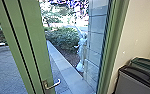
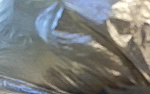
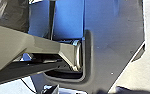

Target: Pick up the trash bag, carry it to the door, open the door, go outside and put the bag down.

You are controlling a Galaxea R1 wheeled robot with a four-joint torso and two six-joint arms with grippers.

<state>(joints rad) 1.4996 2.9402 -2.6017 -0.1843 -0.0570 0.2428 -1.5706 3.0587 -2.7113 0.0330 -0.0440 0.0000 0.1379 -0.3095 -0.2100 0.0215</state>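
Here's the glossy, grey-brown plastic trash bag — looks soft, slippery | best bunched, gripped deep | left, right jaws — can't tell

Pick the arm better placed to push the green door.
Right, probably: the trash bag looms close at the left wrist, so that arm looks busy, though the door handle lies toward the head view's left.

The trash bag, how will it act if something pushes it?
The trash bag will probably be floppy and give under a push, since its film is creased and folded. Its glossy surface may also be somewhat slippery.
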